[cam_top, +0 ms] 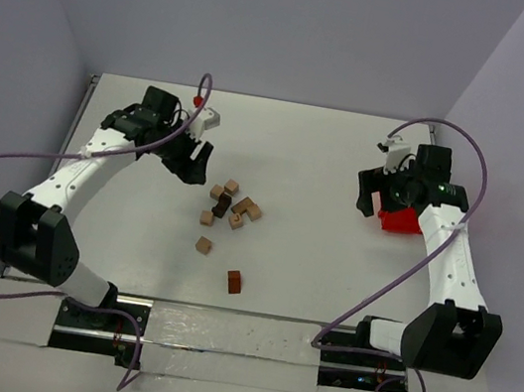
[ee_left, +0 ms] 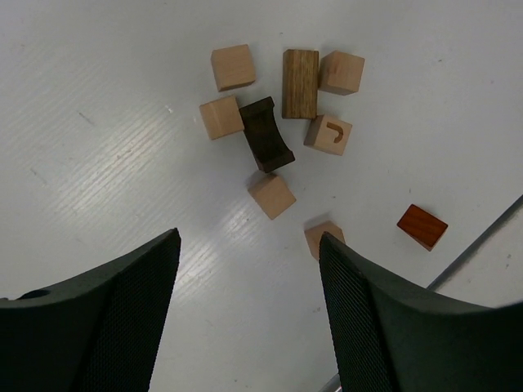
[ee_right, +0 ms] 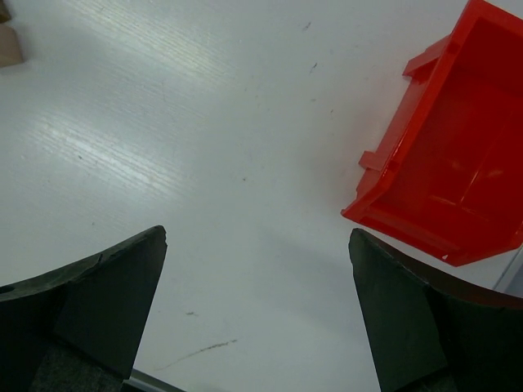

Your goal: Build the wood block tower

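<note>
Nine small wood blocks lie loose on the table in one layer; no tower is stacked yet.

Landmark is the dark block, an arch piece in the middle of the cluster.
- One tan cube touches its far-left side, with a second cube just beyond.
- The long brown block lies just to its right.
- Another cube sits beside the far end of that brown piece.
- A grooved cube sits at the dark block's near-right.
- A cube sits just nearer than the dark block, with a small gap.
- A lone cube is nearer again, apart from the cluster.
- The red-brown block is nearest of all, well apart from the dark block and slightly to its right.

The left gripper hangs over the table just far-left of the dark block, near the cluster and touching nothing. Its jaws are spread wide and hold nothing. In its wrist view all the blocks show between and beyond the two fingers.

The right gripper is well to the right of the dark block, just beside the red bin. Its jaws are spread wide, with only bare table between them. The bin sits upright, farther right of the dark block than that gripper.
</note>
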Motion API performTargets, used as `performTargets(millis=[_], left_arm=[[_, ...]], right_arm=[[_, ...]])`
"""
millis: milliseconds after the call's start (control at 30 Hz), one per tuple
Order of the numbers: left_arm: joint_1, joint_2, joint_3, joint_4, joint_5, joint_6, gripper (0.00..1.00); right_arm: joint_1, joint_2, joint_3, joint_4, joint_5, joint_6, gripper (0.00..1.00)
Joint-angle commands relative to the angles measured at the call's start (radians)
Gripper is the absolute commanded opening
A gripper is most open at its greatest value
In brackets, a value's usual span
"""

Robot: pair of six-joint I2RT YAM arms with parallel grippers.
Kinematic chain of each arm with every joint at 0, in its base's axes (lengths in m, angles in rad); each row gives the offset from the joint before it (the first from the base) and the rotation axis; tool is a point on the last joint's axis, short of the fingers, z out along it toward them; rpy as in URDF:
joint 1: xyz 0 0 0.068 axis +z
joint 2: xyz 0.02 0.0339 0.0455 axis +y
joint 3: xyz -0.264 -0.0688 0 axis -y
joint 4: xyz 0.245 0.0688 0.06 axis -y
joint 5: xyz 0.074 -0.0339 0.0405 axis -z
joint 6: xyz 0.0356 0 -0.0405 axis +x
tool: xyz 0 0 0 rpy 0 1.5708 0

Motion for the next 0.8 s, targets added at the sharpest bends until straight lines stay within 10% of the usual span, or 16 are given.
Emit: performTargets(millis=[0, 767], left_arm=[[-0.061, 0.068, 0.088, 0.034, -0.085, -0.018, 0.74], [-0.299, 0.358, 0.218, 0.101, -0.226, -0.054, 0.67]], right_arm=[[-0.001, -0.07, -0.01, 0.022, 0.028, 0.027, 1.0], [-0.002, -0.074, -0.021, 0.016, 0.037, 0.12, 1.0]])
